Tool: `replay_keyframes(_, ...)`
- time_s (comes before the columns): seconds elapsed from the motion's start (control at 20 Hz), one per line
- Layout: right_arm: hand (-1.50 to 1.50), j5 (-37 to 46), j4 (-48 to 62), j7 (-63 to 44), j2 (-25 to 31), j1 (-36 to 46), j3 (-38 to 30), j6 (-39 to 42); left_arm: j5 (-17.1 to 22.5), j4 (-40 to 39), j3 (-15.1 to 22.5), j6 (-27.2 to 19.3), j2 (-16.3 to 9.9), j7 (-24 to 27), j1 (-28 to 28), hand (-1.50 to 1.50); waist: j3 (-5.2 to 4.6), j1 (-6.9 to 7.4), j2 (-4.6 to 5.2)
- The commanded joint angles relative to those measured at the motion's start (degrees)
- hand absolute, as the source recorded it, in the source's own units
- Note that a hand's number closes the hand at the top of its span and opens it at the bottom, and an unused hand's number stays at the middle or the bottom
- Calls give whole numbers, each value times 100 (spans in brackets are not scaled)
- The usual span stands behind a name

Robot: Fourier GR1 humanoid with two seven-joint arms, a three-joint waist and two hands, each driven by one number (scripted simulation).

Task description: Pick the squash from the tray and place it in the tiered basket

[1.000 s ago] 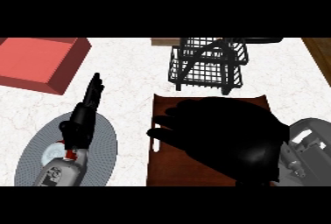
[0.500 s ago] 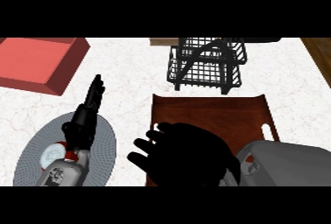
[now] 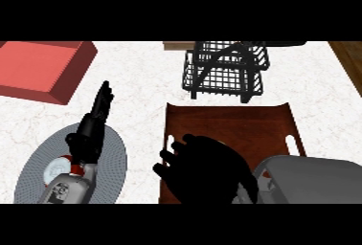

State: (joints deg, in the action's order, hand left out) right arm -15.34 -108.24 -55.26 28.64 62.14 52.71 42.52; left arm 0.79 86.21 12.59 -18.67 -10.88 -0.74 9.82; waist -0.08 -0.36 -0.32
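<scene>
Here the right hand [image 3: 209, 172] hangs low over the brown tray [image 3: 230, 122], fingers curled (squash unseen, so what they hold I cannot tell). The left hand [image 3: 92, 129] rests straight-fingered above the grey plate [image 3: 42, 162]; the tiered basket [image 3: 225, 72] stands beyond the tray.

A white counter top with faint marble lines [image 3: 148, 72] fills most of the view. A flat red square box [image 3: 39, 69] sits on it at the far left. A round grey plate [image 3: 113, 162] lies on the near left part of the counter, well apart from the red box. A strip of brown wood [image 3: 350, 60] shows along the far right edge.
</scene>
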Motion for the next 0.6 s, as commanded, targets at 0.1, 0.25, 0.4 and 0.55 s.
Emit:
replay_keyframes(0.1, -150, 679, -246, -369, 221, -277, 285, 419, -114, 168, 63, -23, 85, -105, -42, 0, 9, 25, 16)
replay_keyframes(0.25, -150, 717, -429, -656, 193, -175, 365, 429, -81, 372, 41, 63, 0, -117, -237, 0, 5, 24, 2)
replay_keyframes(0.4, -150, 1084, 105, -363, -47, -157, 441, 632, -322, 335, 277, -113, 234, -197, -221, 0, 6, 59, 21)
replay_keyframes(0.55, -150, 1279, -95, 55, 54, -311, 237, 1018, -97, 59, -210, 171, -7, -138, 150, 0, 6, 33, 28)
